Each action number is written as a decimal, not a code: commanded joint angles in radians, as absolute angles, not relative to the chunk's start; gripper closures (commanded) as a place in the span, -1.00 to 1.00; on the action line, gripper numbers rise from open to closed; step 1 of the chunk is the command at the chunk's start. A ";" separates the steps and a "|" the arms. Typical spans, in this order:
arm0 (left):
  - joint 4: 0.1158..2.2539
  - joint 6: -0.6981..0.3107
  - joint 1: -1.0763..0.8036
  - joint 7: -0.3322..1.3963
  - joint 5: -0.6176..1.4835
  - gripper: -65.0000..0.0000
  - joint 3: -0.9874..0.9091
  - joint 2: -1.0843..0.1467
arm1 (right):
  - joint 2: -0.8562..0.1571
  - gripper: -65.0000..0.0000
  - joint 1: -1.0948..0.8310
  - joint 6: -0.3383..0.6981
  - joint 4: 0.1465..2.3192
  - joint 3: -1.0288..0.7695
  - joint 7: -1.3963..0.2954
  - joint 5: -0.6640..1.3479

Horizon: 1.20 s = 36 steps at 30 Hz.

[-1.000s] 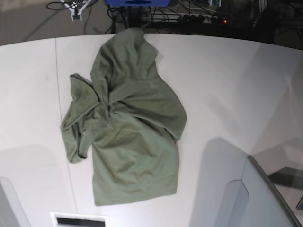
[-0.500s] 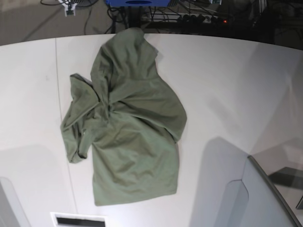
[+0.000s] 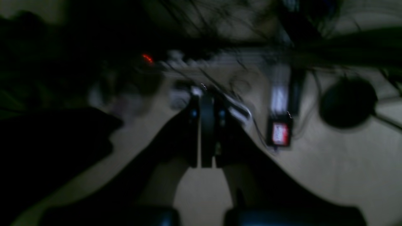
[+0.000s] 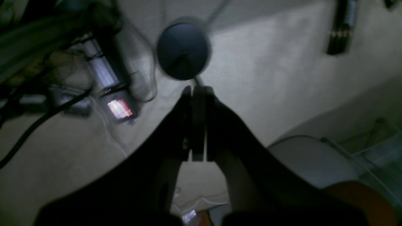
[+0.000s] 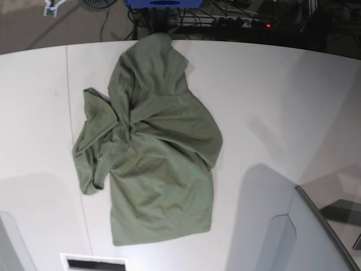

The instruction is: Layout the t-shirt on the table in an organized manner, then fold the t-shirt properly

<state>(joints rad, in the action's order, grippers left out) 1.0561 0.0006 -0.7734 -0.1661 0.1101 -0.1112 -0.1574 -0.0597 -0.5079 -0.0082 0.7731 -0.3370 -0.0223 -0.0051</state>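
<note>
Only the base view shows the t-shirt (image 5: 149, 147) crumpled on the white tabletop (image 5: 271, 101), while the wrist views show the left gripper (image 3: 206, 94) and right gripper (image 4: 198, 89) closed, empty, over a cabled floor.

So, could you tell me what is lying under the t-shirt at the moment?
The t-shirt lies crumpled directly on the white table, whose thin dark seam line runs under its left edge. Whether anything else sits beneath it cannot be seen, because the bunched cloth covers that patch entirely.
</note>
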 commanded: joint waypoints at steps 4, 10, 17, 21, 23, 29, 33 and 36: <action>1.274 0.005 -0.929 -0.171 0.114 1.00 -0.205 -0.165 | -0.039 1.00 -0.619 -0.012 1.010 -0.341 -0.081 -0.004; 1.561 0.005 -1.021 -0.168 0.114 1.00 -0.265 -0.163 | -0.028 1.00 -0.723 -0.012 1.422 -0.315 -0.240 -0.004; 1.799 0.005 -0.955 -0.147 0.114 1.00 -0.213 -0.157 | -0.027 0.98 -0.653 -0.007 1.850 -0.300 -0.530 0.001; 1.857 0.005 -0.792 0.104 0.114 1.00 -0.150 -0.160 | -0.039 0.97 -0.538 -0.007 1.951 -0.133 -0.653 -0.005; 1.865 0.005 -0.727 0.239 0.114 1.00 -0.137 -0.160 | -0.050 0.95 -0.475 -0.007 1.954 -0.021 -0.714 -0.039; 1.857 0.005 -0.693 0.277 0.116 1.00 -0.153 -0.163 | -0.042 0.35 -0.325 -0.010 1.922 0.332 -0.880 -0.223; 1.857 0.005 -0.694 0.268 0.116 1.00 -0.213 -0.159 | -0.022 0.04 -0.292 -0.010 1.913 0.403 -0.889 -0.229; 1.857 0.005 -0.694 0.266 0.116 1.00 -0.240 -0.159 | -0.022 -0.25 -0.268 -0.010 1.839 0.418 -0.881 -0.229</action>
<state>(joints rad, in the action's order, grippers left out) 1.8416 0.0036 -0.6865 0.2890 0.1139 -0.2371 -0.1555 -0.0208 -0.2729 -0.0093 1.8275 0.4145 -0.8879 -0.2249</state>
